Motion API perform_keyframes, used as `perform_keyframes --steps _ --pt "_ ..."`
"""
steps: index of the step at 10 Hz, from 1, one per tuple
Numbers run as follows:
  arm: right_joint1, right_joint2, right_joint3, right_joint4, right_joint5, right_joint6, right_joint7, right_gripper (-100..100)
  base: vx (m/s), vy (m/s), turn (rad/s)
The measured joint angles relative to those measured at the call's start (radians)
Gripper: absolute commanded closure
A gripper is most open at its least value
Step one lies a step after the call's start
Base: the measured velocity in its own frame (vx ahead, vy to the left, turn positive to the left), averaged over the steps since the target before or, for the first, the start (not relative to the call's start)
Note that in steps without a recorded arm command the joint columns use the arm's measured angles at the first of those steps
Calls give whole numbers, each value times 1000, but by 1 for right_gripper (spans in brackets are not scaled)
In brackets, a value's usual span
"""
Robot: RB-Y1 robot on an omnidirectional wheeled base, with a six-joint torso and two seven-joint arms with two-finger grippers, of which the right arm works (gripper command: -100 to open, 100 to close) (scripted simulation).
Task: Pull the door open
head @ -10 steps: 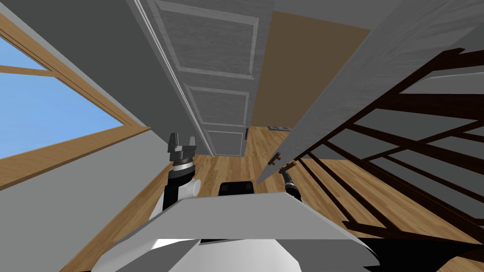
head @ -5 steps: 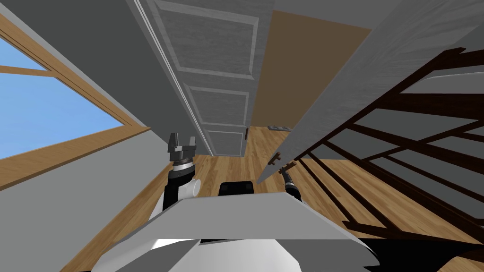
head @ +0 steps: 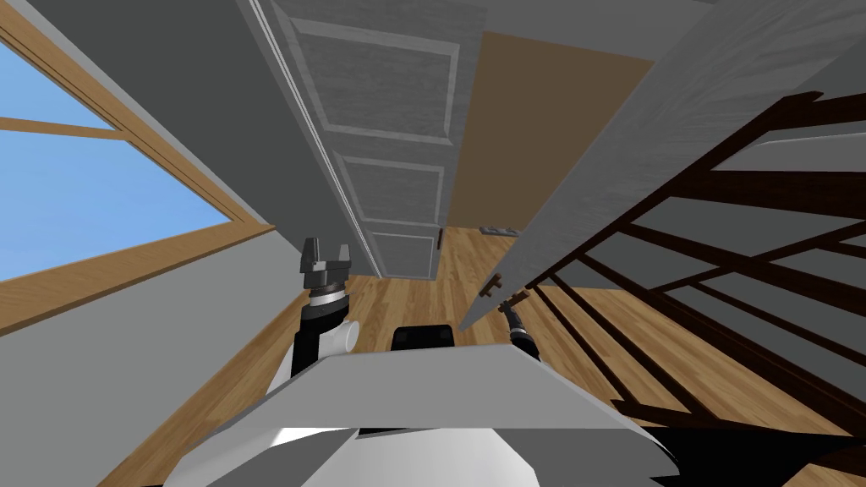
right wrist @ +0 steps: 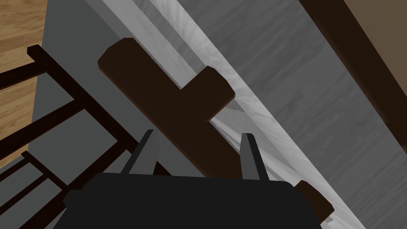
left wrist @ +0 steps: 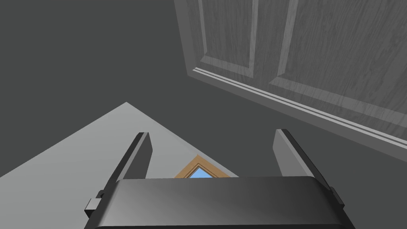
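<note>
Wooden floor [head: 414,296] runs beneath the grey door [head: 643,152], standing ajar. Right gripper [right wrist: 199,134] is clamped on the dark bar handle [right wrist: 167,99] at the door's edge; left gripper [left wrist: 211,133] hangs fingers apart, well off that door.

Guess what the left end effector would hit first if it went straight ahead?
Probably the dark grey wall beside the door. The left end effector, open, points at it with nothing between, though depth is unclear.
</note>
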Motion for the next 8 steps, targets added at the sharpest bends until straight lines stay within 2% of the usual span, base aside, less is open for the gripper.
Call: perform_keyframes --steps 3,4,6,8 --pt "0 -2 3 4 1 -2 -3 100 2 -1 -6" --pt "21 3 0 -39 -1 18 0 100 7 1 -9" --pt "1 3 0 0 -2 0 -4 100 0 0 0" --pt "2 -1 1 -3 -2 3 -8 100 -9 -8 12"
